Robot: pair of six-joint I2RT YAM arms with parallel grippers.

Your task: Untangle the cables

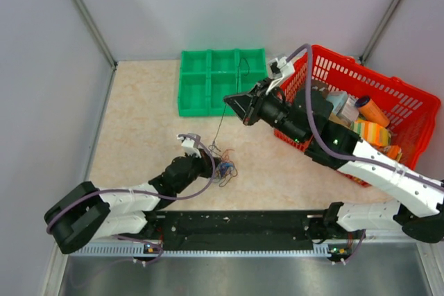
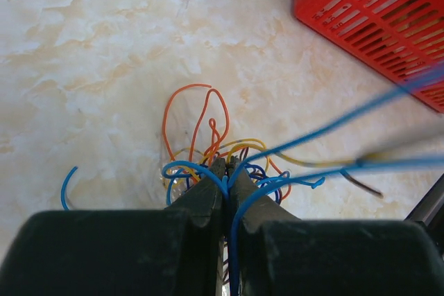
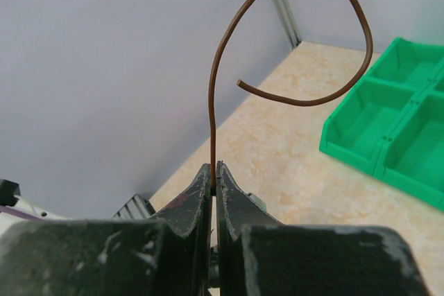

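The cables are a small tangle (image 1: 225, 169) of thin blue, orange and yellow wires on the table in front of the left arm. In the left wrist view my left gripper (image 2: 227, 164) is shut on blue strands of the tangle (image 2: 208, 126), pressed down at it. My left gripper (image 1: 217, 166) sits on the tangle's left side. My right gripper (image 1: 229, 102) is raised above and behind the tangle, shut on a thin brown wire (image 3: 214, 102) that curls above its tips (image 3: 214, 166). That wire (image 1: 218, 128) hangs down towards the tangle.
A green compartment tray (image 1: 208, 81) stands at the back, also in the right wrist view (image 3: 388, 129). A red basket (image 1: 409, 102) with boxes and bottles is at the right, its corner near the tangle (image 2: 374, 12). A short blue strand (image 2: 66, 186) lies apart on the left.
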